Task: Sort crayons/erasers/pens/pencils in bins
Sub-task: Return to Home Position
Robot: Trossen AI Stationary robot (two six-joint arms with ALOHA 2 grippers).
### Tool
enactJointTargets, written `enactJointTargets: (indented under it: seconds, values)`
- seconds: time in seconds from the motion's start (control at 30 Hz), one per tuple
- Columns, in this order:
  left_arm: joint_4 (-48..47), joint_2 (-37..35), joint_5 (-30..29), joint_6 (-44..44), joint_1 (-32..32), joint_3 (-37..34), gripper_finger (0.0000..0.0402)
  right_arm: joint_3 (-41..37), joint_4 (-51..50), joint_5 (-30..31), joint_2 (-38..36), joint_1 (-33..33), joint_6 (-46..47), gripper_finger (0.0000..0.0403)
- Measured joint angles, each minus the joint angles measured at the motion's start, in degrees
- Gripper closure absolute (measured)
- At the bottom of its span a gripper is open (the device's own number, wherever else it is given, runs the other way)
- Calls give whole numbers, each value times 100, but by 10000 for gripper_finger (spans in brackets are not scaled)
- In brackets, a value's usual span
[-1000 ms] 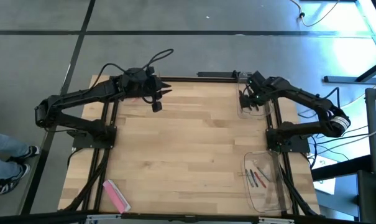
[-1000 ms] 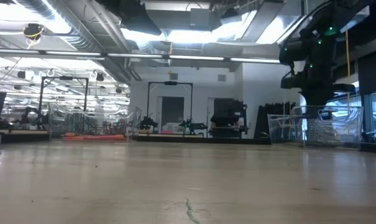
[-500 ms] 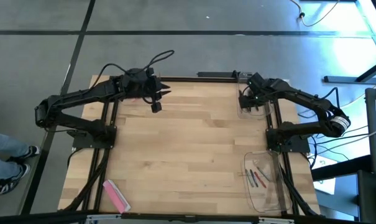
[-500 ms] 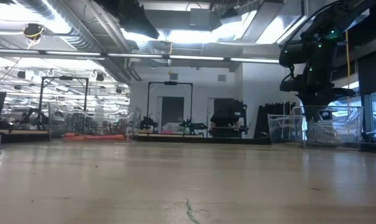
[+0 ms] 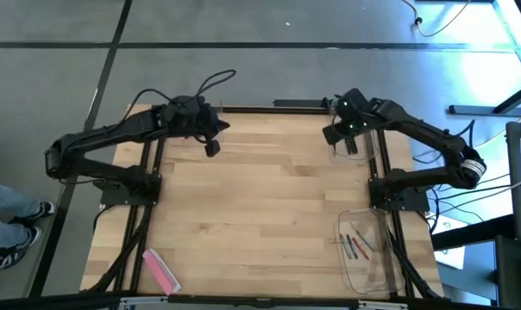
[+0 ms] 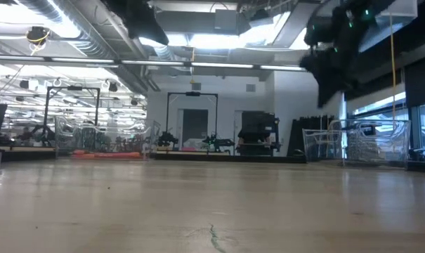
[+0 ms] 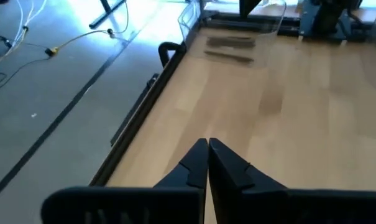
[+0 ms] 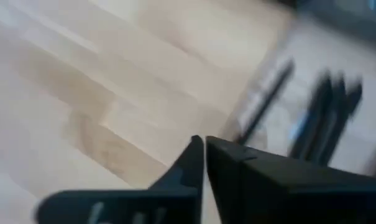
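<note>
My left gripper (image 5: pixel 224 126) (image 7: pixel 207 147) hovers shut over the table's far left part, with nothing between its fingers. My right gripper (image 5: pixel 332 134) (image 8: pixel 204 144) is shut too and hangs above the table beside the clear bin (image 5: pixel 356 145) at the far right. Black pens (image 7: pixel 230 48) (image 8: pixel 327 102) lie in that bin. A second clear bin (image 5: pixel 368 251) at the near right holds thin red, blue and green pencils (image 5: pixel 355 245). The flat pink eraser (image 5: pixel 161 269) lies at the near left corner.
Bare wooden tabletop (image 5: pixel 269 198) stretches between the two arms. Black frame rails (image 5: pixel 148 198) run along the left and right sides. In the low view the far right bin (image 6: pixel 367 144) stands under my right arm (image 6: pixel 328 63).
My left gripper has shut its fingers on nothing and stayed near its place. My right gripper has risen from the far right bin and swung a little toward the table's left, rolling as it went.
</note>
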Motion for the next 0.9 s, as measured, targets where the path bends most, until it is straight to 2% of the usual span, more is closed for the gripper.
enactJointTargets:
  seconds: [0.07, 0.2, 0.37, 0.53, 0.67, 0.73, 0.9]
  values:
    - [-140, -203, 0, -149, 0, 1, 400, 351, -1, 16, -3, 228, -338, 394]
    - [-647, -703, -18, -433, 0, 1, 401, 975, 37, 65, -142, 626, -797, 394]
    - [-1044, -1283, -59, -773, 0, -26, 401, 1217, 331, 55, -696, 988, -1152, 396]
    - [-944, -2044, -60, -1054, 0, -610, 401, 815, 425, -188, -1602, 1230, -1129, 399]
    - [-335, -2768, 11, -1219, -1, -1376, 401, 377, 659, -319, -2434, 1444, -985, 397]
    - [145, -3153, 38, -1315, -2, -1783, 401, 145, 824, -592, -2854, 1543, -1003, 399]
    - [1387, -3988, 466, -1389, -2, -2753, 401, -700, 1962, -1641, -3952, 1798, -996, 398]
